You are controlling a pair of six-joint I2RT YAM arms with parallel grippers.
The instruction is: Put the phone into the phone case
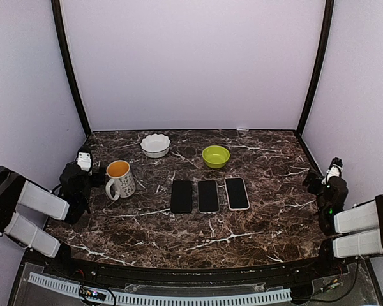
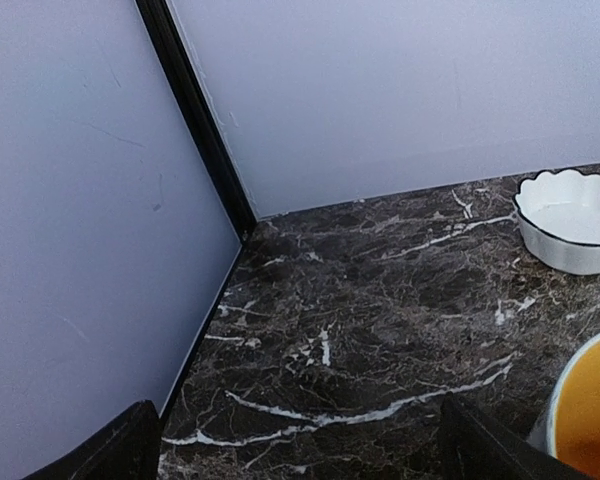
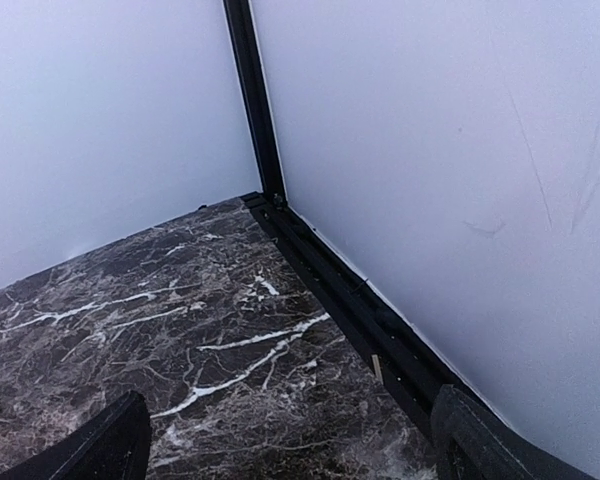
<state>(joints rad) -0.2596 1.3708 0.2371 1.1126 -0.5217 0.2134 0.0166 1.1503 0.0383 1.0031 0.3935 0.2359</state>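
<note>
Two grippers, both empty, bracket the scene. At the far left the left gripper sits low over the tabletop, its jaws spread wide with nothing between them, just beside the one mug. Further back stand two bowls, a white bowl and then a green bowl. Nearer me, mid-tabletop, three flat slabs lie side by side, close but apart. Each has its long axis running from the arms' edge toward the back wall: a left black slab, a middle black slab and a pale-rimmed slab. I take the pale-rimmed one for the phone case and one of the black ones for the phone, though I cannot tell which. At the far right, the right gripper is just as wide and empty. The row lies inward of both arms. The left gripper looks nearer the black pair, and the right gripper nearer the pale-rimmed slab.
</note>
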